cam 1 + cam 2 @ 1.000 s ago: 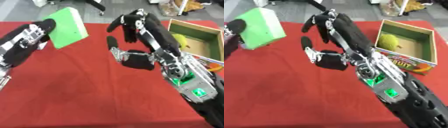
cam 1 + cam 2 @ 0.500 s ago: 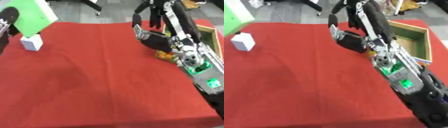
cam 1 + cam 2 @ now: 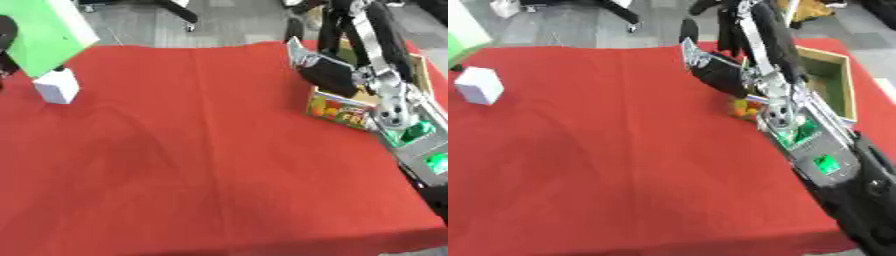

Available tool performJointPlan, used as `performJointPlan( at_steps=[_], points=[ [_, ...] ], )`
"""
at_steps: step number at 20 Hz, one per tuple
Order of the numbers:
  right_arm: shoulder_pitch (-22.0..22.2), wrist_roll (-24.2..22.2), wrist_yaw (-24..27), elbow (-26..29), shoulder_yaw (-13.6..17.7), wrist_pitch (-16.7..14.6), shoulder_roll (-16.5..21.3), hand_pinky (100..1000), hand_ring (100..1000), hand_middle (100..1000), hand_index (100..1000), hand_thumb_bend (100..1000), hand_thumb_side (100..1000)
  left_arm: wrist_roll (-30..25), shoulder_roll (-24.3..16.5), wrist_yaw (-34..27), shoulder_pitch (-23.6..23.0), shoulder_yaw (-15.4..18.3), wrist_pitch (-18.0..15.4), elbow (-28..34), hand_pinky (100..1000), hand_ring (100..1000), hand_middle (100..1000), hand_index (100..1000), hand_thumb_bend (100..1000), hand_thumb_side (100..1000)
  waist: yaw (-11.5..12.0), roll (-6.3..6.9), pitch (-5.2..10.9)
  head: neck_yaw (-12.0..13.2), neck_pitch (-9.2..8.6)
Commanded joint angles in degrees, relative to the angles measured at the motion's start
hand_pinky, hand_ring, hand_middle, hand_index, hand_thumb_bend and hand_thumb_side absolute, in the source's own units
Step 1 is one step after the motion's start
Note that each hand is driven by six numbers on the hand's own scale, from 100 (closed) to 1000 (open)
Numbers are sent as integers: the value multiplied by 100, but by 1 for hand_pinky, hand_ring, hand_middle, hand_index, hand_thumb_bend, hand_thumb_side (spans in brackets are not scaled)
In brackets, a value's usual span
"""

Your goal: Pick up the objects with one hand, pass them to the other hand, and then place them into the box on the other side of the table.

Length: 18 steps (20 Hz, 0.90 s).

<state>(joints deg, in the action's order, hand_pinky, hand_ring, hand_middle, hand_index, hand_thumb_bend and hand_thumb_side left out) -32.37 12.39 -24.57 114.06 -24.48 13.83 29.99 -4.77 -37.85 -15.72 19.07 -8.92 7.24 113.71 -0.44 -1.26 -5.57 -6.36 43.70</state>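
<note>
Right hand [image 3: 726,75] hangs empty, fingers relaxed, above the wooden box [image 3: 835,80]; left hand, partly seen, holds up a green block [image 3: 44,32], small white cube [image 3: 56,86] on the red counter [image 3: 201,150].

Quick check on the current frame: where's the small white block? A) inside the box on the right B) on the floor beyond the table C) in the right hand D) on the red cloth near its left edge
D: the small white block sits on the red cloth near its left edge, just below the green object, far from the box and the right hand.
</note>
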Motion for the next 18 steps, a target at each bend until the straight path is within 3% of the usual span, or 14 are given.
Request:
performJointPlan(
  at_steps=[1,3,4,8,18],
  points=[
    [-323,-437,-198,53,-165,-356,-99,235,347,192,854,167,316,-117,-58,-104,134,-76,2,89,800,557,536,708,242,814,7,-40,78,-73,-61],
    [-541,-786,-413,53,-277,-609,-232,254,361,215,934,283,333,-260,-65,-119,161,-207,48,89,800,556,534,708,246,783,15,-32,84,-81,-37],
    [-629,-942,-517,53,-324,-704,-297,257,363,220,944,257,327,-345,-68,-116,173,-277,78,89,801,556,535,708,224,827,21,-29,86,-80,-26],
    [-858,-1309,-712,53,-496,-885,-514,260,367,228,966,277,343,-653,-76,-84,230,-547,192,89,801,555,532,706,213,842,50,-25,89,-21,34],
    [-941,-1534,-499,53,-823,-907,-818,251,365,224,968,234,383,-1169,-7,-7,642,-1112,469,89,798,554,529,703,205,843,68,-43,73,323,42]
  ],
)
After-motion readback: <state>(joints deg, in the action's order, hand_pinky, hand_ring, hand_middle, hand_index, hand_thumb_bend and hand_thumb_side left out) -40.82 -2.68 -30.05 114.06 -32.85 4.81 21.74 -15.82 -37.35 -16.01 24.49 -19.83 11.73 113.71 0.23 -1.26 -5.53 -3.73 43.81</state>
